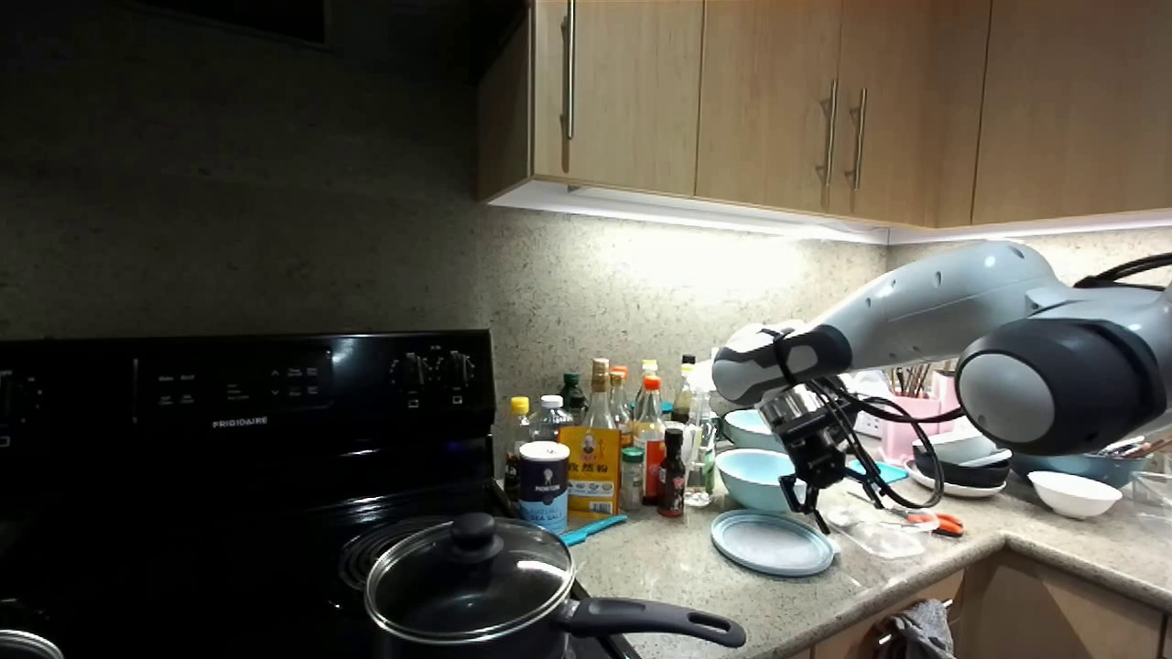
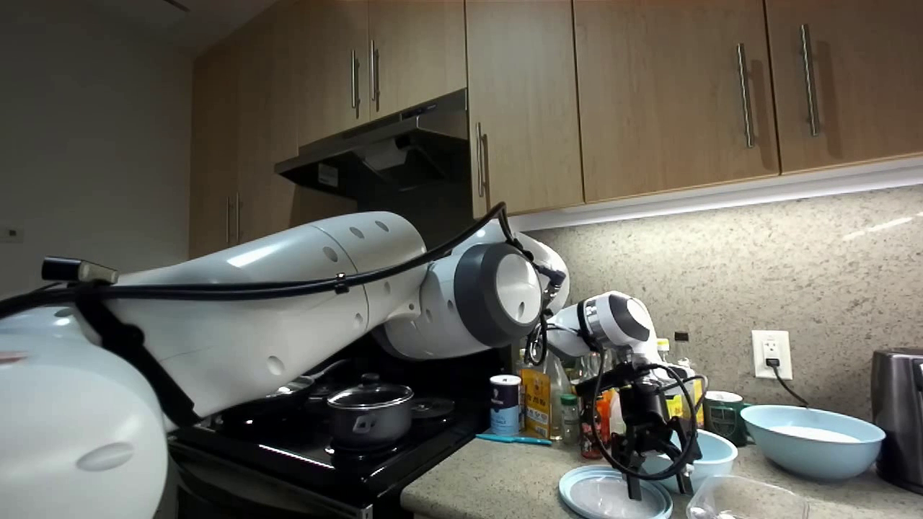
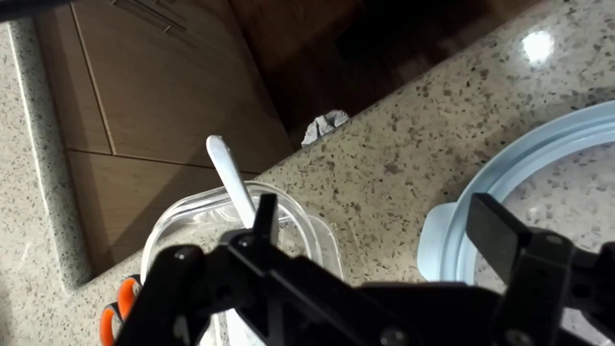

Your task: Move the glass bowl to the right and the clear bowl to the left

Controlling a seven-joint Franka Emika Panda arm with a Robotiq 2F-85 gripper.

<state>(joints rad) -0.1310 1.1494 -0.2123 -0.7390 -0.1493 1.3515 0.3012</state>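
Standing on the stove (image 1: 229, 531), at left: one pot (image 2: 370, 417), lidded. Next, on the bench (image 2: 469, 476): salt (image 2: 505, 407), then bottles (image 1: 651, 435), several, along the wall (image 2: 692, 281). Then one plate (image 2: 604, 499), pale blue, lying flat.

Next, the gripper (image 3: 377, 216), above the bench, over the gap between plate and clear bowl (image 2: 753, 497). Fingers wide apart, nothing between them. Step in hand, as we judge it: an approach ahead of the first grasp. Which bowl goes first we cannot tell, though the fingers' position suggests the clear one. For that, we would call for a sideways shift until the fingers straddle one edge, then a descent and a gentle pinch.

Next, the glass bowl (image 1: 753, 480), for which we take the nearer of two blue bowls: upright, just behind the plate, on the wall side of the gripper and apart from it; not seen in the wrist view.

Next, the clear bowl itself: below and to the right of the gripper in both exterior views, near the bench's front edge. In the wrist view one fingertip shows over it; a white handle (image 3: 228, 175) crosses its rim and may hinder the grasp. With the glass bowl left and the clear bowl right, we count the exchange as not yet made.

Last, at right: one far bowl (image 2: 811, 450), blue, beside a kettle (image 2: 901, 422).
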